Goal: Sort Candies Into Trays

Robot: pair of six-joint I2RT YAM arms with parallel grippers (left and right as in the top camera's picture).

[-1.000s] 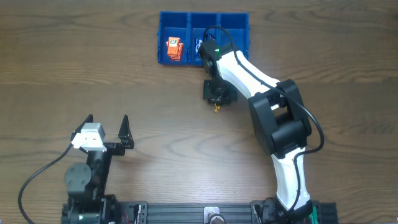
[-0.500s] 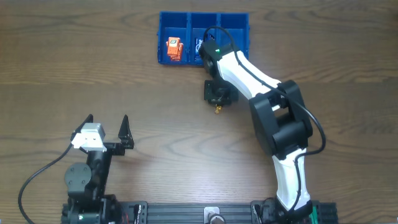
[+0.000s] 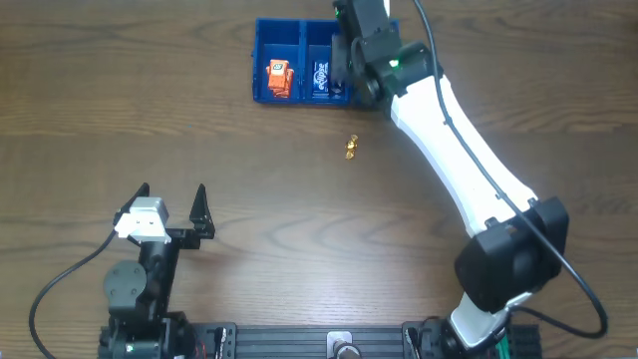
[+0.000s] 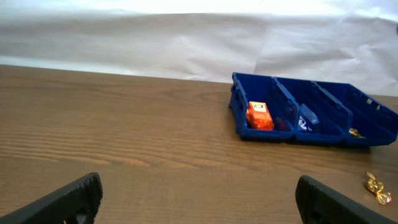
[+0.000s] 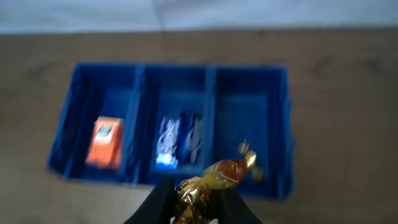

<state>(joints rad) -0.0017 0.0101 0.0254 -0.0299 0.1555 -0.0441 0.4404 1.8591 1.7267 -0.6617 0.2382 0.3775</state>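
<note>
The right gripper [image 5: 194, 200] clamps a gold candy [image 5: 208, 177], with the tray [image 5: 283, 124] just ahead. Centre it over the end bin [image 5: 249, 106], clear of the divider [image 5: 210, 106], before releasing.

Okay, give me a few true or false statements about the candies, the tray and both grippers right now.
1. The orange candy lies in an end compartment of the blue tray. True.
2. The right gripper is empty. False: it is shut on a gold-wrapped candy.
3. A second gold candy lies on the table, outside the tray. True.
4. The left gripper hangs over the tray. False: it is open, near its own base, far from the tray.
</note>
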